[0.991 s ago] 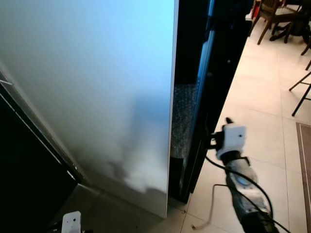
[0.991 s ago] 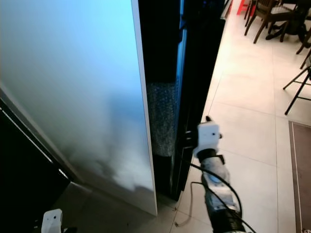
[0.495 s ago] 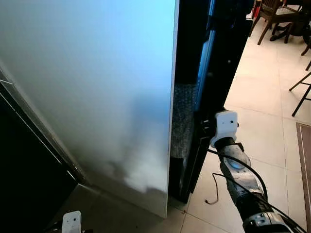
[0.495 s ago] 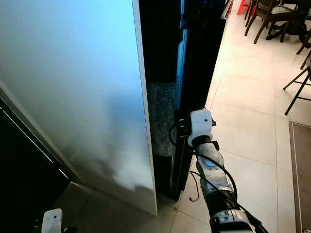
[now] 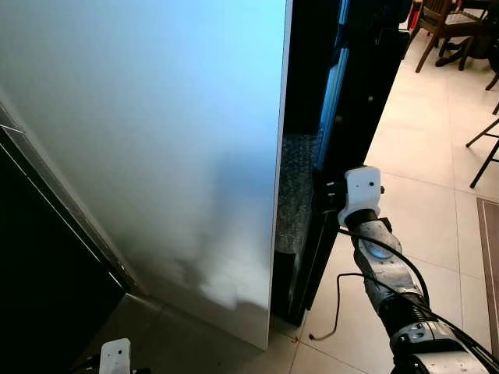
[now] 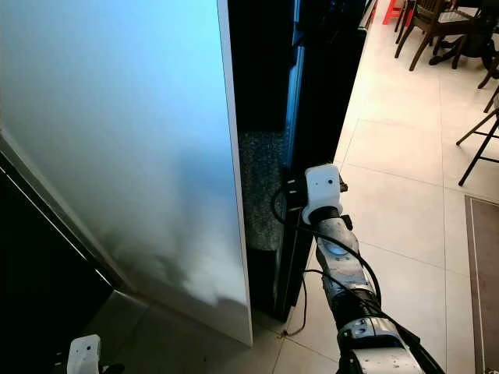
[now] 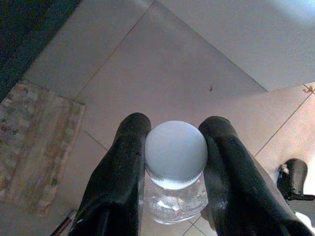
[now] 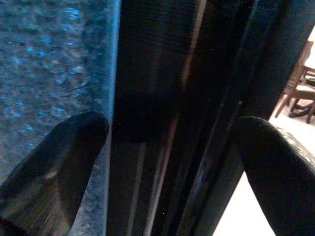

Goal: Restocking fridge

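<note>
The fridge stands slightly open: a tall pale door [image 5: 156, 140] on the left and a black door [image 5: 351, 117] on the right, with a dark gap and a bubble-textured panel [image 5: 295, 187] between them. My right gripper [image 5: 327, 192] is at the black door's edge, low down. In the right wrist view it [image 8: 170, 128] is open, one finger on each side of that black edge [image 8: 162, 98]. Low at my left side, my left gripper [image 7: 176, 132] is shut on a clear bottle with a white cap [image 7: 175, 152], over the tiled floor.
Wooden chairs [image 5: 440, 23] stand at the far right, with a thin black stand leg [image 5: 483, 140] and a rug edge [image 5: 490, 257] nearer. A loose cable [image 5: 337, 304] hangs from my right arm. A dark cabinet [image 5: 39, 273] is at my left. Pale tiles lie to the right.
My right gripper has moved up and left a little at the black door's edge. The left arm has stayed put.
</note>
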Controlling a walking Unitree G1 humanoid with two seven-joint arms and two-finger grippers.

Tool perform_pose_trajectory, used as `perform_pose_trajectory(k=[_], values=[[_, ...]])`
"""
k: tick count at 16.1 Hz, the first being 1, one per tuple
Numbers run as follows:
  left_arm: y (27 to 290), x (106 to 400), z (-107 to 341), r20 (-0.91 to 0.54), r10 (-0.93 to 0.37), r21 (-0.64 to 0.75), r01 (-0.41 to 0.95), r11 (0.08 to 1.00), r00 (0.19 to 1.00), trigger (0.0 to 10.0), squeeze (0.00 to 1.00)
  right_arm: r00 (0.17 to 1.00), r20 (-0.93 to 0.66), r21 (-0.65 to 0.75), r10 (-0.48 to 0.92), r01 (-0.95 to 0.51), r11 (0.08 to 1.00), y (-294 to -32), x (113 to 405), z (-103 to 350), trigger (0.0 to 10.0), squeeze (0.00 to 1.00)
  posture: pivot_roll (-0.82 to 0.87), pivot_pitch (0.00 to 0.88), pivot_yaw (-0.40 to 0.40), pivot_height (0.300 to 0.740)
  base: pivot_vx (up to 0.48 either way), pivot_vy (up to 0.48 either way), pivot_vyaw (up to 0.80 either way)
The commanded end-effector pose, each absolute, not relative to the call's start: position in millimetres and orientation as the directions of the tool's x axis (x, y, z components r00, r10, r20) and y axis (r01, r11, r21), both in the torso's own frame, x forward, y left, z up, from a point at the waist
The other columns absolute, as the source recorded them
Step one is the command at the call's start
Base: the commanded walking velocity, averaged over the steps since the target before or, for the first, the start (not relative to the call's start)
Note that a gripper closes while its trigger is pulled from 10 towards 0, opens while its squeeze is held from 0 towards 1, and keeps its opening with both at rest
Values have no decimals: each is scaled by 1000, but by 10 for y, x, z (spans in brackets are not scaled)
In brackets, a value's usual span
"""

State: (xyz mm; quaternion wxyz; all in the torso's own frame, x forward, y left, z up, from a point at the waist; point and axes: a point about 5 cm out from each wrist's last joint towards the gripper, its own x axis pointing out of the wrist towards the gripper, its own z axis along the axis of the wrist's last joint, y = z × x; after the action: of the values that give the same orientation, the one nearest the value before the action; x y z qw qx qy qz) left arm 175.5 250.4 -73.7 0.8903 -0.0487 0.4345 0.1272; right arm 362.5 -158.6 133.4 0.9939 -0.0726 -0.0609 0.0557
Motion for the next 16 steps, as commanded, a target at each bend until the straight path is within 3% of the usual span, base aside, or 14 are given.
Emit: perform_pose_trajectory(k=[1, 6, 16], values=[[2505, 1708, -762, -799, 186, 33, -267, 963, 571, 10000, 0, 987, 130, -147, 95, -75, 986, -1630, 3649, 1388, 10000, 0, -116, 0, 44, 740, 0, 0, 0], [2501, 1703, -766, -801, 183, 33, -263, 964, 570, 10000, 0, 991, 130, -129, -7, 24, 991, -1798, 3600, 1313, 10000, 0, -119, 0, 44, 740, 0, 0, 0], [2493, 1698, -771, -805, 173, 33, -249, 968, 568, 10000, 0, 941, 143, -143, -306, 325, 935, -2423, 3302, 1159, 10000, 0, -130, 0, 43, 740, 0, 0, 0]])
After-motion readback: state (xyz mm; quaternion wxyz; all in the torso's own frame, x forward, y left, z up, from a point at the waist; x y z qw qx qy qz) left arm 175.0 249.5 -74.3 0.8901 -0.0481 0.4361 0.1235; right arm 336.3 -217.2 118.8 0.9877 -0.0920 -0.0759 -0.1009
